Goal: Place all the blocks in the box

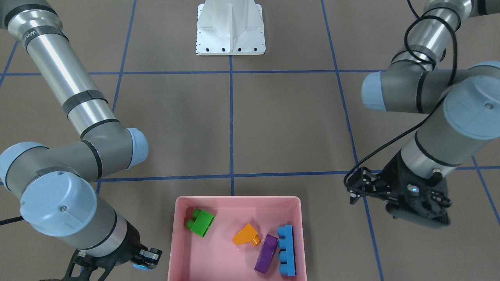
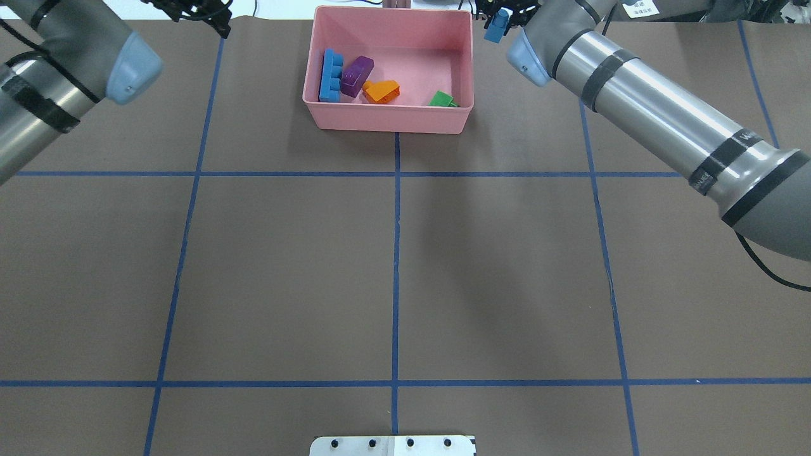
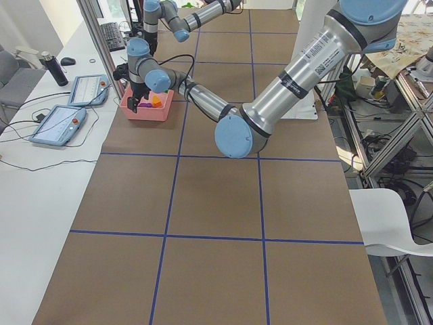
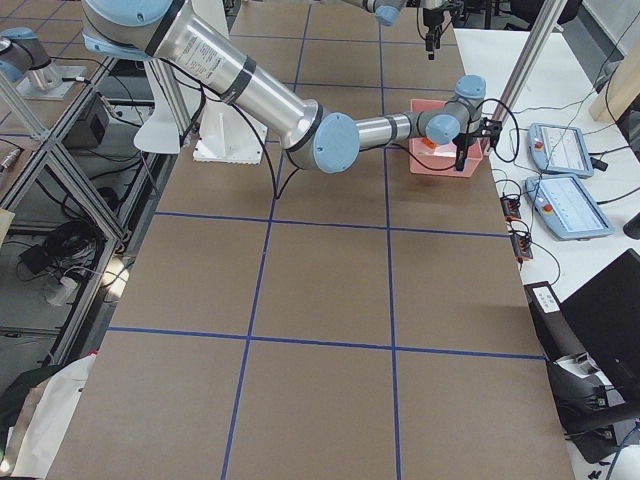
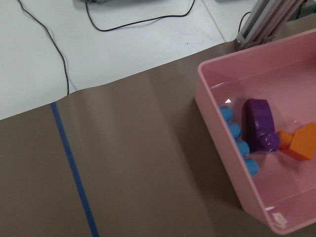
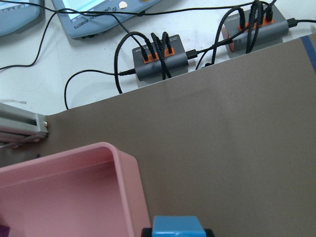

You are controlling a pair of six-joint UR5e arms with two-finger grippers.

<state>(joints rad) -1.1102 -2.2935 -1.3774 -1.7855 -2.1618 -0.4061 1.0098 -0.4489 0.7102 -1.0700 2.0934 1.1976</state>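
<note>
The pink box [image 1: 238, 200] stands at the table's far edge; it also shows in the overhead view [image 2: 388, 118]. In it lie the green block [image 1: 202, 223], the orange sloped block [image 1: 245, 235], the purple block [image 1: 266, 253] and the long blue block [image 1: 286, 255]. My right gripper [image 2: 497, 24] is shut on the tiny blue block [image 2: 496, 29] and holds it above the table just outside the box's right wall; the block shows at the bottom of the right wrist view [image 6: 177, 227]. My left gripper [image 1: 351, 191] is open and empty, raised left of the box.
The white robot base [image 1: 230, 29] stands at the near middle of the table. Cable hubs [image 6: 160, 57] and tablets lie on the white bench beyond the table's far edge. An aluminium post [image 5: 269, 22] stands behind the box.
</note>
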